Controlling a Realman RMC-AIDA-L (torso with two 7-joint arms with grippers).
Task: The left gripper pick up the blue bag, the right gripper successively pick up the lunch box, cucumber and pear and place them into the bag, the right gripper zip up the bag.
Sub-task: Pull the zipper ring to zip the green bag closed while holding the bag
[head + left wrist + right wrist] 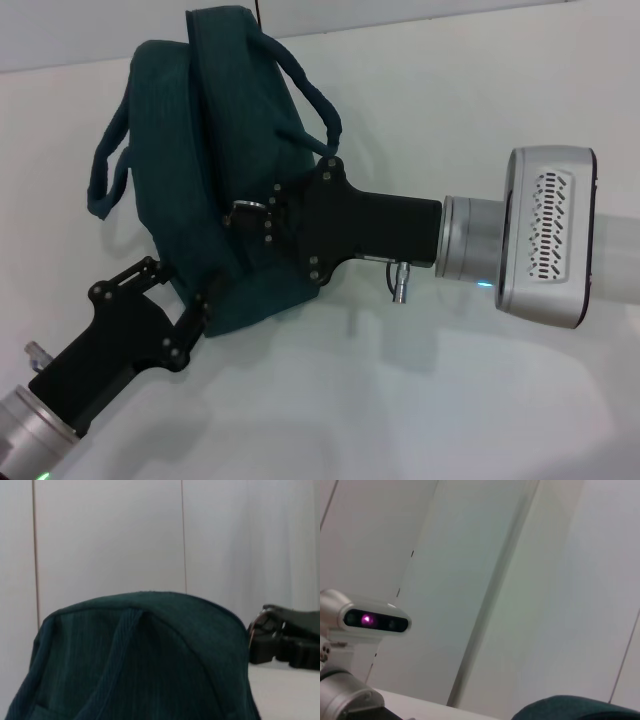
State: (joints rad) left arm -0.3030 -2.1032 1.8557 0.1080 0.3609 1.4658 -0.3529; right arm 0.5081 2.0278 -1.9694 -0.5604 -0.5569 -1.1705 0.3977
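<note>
The blue bag (215,150) stands tilted on the white table at the far left, its two handles hanging loose. My left gripper (185,295) reaches in from the near left and is closing on the bag's lower near corner. My right gripper (242,215) reaches in from the right and is shut on the silver zipper pull (246,206) on the bag's side seam. The left wrist view shows the bag (140,665) close up, with the right gripper (280,642) beside it. The bag's edge (575,707) shows in the right wrist view. The lunch box, cucumber and pear are out of view.
The white table (420,400) stretches around the bag, with a pale wall behind it. The right arm's silver vented wrist (545,235) hangs over the right side. The left arm's wrist camera (375,621) shows in the right wrist view.
</note>
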